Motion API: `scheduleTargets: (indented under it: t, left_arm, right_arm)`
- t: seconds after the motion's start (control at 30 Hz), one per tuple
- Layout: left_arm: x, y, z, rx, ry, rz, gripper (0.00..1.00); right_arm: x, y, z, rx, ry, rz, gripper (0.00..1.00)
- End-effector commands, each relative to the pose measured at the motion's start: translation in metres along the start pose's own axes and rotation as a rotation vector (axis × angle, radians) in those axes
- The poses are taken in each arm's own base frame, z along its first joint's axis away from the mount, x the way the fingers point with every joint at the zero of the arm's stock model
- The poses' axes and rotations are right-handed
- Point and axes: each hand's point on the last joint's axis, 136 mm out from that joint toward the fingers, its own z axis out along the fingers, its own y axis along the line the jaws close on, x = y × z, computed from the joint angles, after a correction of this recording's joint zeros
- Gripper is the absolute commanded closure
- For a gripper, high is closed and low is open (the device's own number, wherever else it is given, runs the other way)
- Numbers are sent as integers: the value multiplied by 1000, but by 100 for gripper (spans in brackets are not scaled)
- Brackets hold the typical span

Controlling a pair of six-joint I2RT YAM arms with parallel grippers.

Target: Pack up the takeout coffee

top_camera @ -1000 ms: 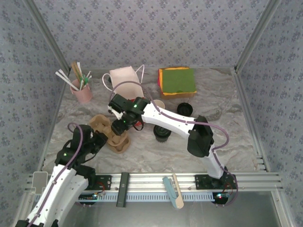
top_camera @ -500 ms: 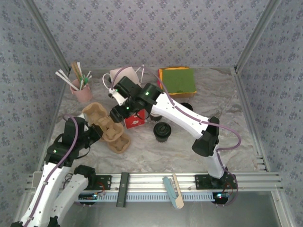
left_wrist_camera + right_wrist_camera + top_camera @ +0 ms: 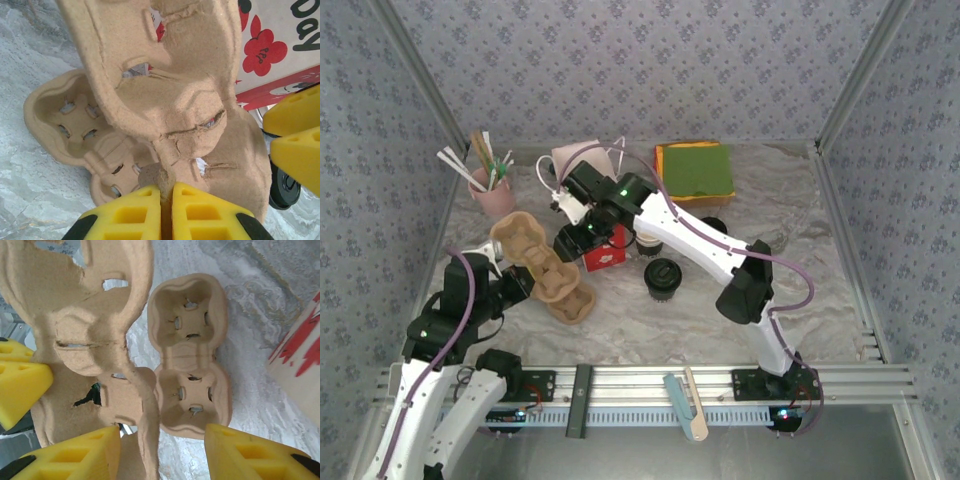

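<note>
Left hand (image 3: 166, 190) pinches the raised cardboard carrier (image 3: 170, 100).

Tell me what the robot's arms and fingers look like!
The left arm and right arm are white tubes with black joints, each with a purple cable running along it and a tiny green light. The left fingers and right fingers are chunky yellow wedges with black ends.

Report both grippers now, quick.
Left gripper: closed, pinching the cardboard cup carrier by its edge.
Right gripper: open, jaws either side of that carrier's edge.
</note>
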Motion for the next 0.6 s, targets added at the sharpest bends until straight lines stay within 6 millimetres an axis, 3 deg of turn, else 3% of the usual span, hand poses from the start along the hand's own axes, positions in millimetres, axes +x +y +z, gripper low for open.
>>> scheduleTargets:
  t: [0.0,0.37,0.57]
  left_arm:
    - [-6,-13,-10,50,-19,31,89]
    - [-5,-16,-13,82,-31,19,89]
    - [-4,-16,-12,87,-23,15,88]
  right_arm:
    - [5,11,5,-37,34,0,52]
    - [17,16,22,-70,86,3,60]
    - [20,17,23,-74,93,0,72]
